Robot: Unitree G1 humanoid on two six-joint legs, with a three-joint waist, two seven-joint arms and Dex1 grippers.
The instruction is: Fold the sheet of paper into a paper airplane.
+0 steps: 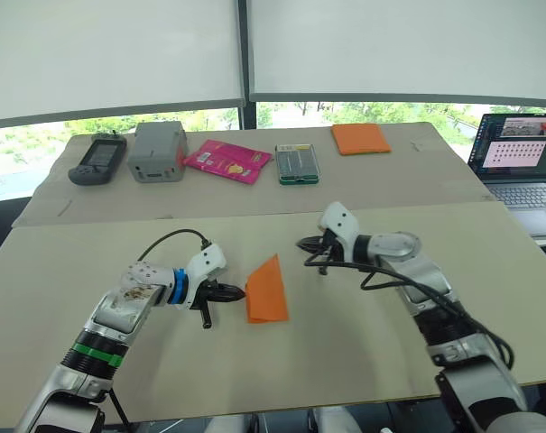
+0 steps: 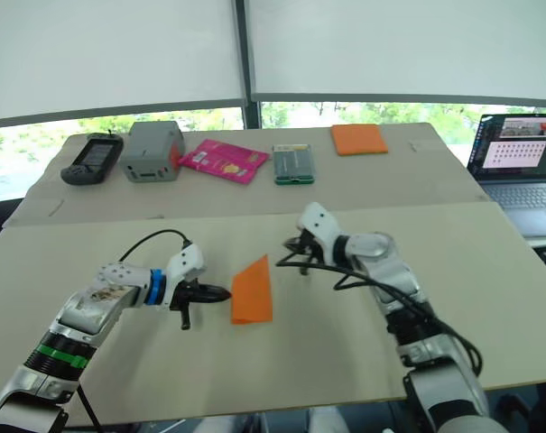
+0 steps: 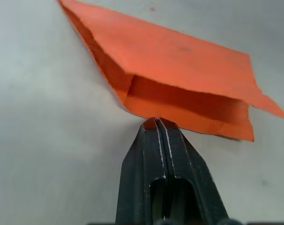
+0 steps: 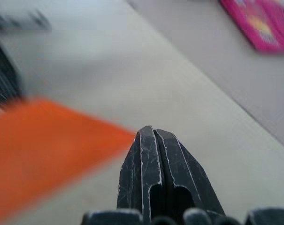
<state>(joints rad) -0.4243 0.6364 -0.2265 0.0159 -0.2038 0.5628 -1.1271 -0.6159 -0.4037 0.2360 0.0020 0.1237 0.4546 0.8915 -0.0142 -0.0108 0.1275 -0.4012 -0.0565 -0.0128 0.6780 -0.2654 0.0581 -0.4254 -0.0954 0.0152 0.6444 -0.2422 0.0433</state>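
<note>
Left gripper (image 3: 157, 123) jaws pressed together, tips touching the near edge of the paper (image 1: 267, 290), nothing pinched. Right gripper (image 1: 307, 245) jaws also closed, empty, held just beyond the paper's far tip. Paper lies mid-table (image 1: 345, 361) as a folded layered wedge. Mid-fold is judged; next, an edge must be gripped and creased. One paper, two grippers.

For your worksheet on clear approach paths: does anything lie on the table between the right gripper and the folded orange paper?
Nothing visible does. Bare table separates the right gripper from the sheet of paper, which lies folded in a wedge. The left gripper, fingers shut, is at the paper's opposite edge, out of that path.
</note>
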